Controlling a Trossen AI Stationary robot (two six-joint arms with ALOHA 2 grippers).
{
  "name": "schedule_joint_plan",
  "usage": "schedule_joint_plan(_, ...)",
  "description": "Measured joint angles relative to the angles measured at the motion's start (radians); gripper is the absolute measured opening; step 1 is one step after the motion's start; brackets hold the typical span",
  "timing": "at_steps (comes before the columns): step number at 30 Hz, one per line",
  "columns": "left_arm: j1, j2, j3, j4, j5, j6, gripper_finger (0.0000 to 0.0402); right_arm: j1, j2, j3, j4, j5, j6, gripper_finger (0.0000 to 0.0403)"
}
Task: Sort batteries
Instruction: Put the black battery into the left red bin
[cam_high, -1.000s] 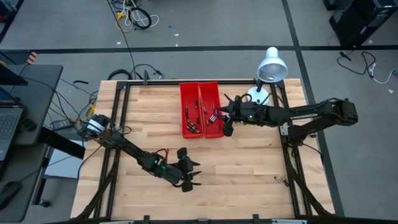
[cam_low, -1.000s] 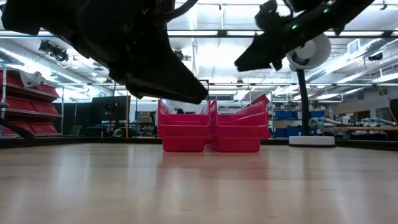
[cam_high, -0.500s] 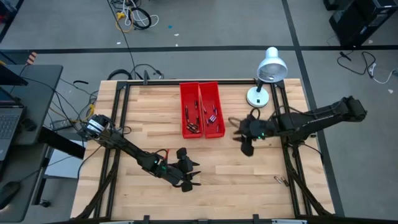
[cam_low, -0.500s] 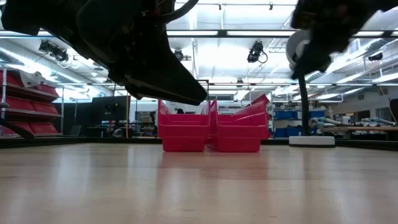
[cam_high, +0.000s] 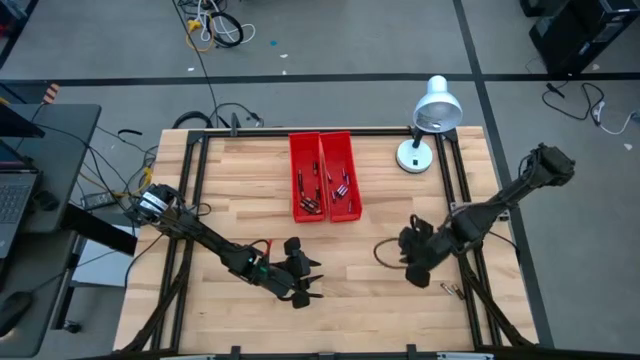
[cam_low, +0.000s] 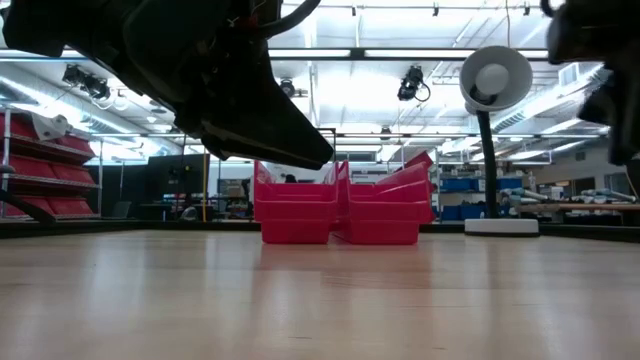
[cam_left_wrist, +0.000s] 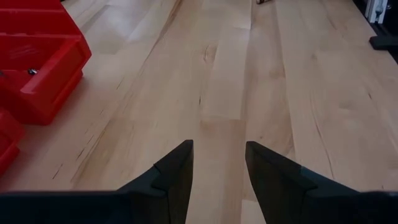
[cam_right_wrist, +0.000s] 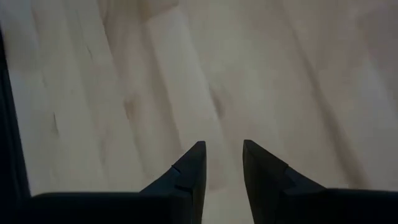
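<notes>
Two red bins (cam_high: 322, 175) stand side by side at the table's far middle, each with several small batteries (cam_high: 343, 188) lying in it. Two loose batteries lie on the wood near the front right. My left gripper (cam_high: 312, 290) hangs open over bare wood near the front middle, with nothing between its fingers (cam_left_wrist: 219, 144). My right gripper (cam_high: 412, 277) points steeply down over bare wood, a little left of the loose batteries. It is open by a narrow gap and holds nothing (cam_right_wrist: 222, 144).
A white desk lamp (cam_high: 430, 108) stands at the far right corner. Black frame rails (cam_high: 190, 200) run along the table's left and right sides. Bare wood lies between the bins and the front edge.
My right gripper has swung from above the right bin toward the table's near right, sinking a little and tipping to point steeply down. It now hangs close to the loose batteries.
</notes>
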Motion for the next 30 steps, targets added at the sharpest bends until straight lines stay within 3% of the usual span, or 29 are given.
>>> schedule_joint_plan(4, 0.000, 0.000, 0.000, 0.000, 0.000, -0.001, 0.0163, 0.086, 0.046, 0.000, -0.002, -0.012, 0.124, 0.0091)
schedule_joint_plan(16, -0.003, 0.000, 0.000, 0.000, 0.000, -0.001, 0.0163, 0.322, 0.217, 0.000, 0.011, -0.188, 0.533, 0.0091)
schedule_joint_plan(21, -0.003, 0.000, 0.000, 0.007, 0.000, 0.000, 0.0163, 0.374, 0.264, 0.000, 0.006, -0.308, 0.577, 0.0091)
schedule_joint_plan(30, -0.003, 0.000, 0.000, 0.030, 0.000, 0.000, 0.0163, 0.383, 0.272, 0.000, 0.003, -0.337, 0.583, 0.0091)
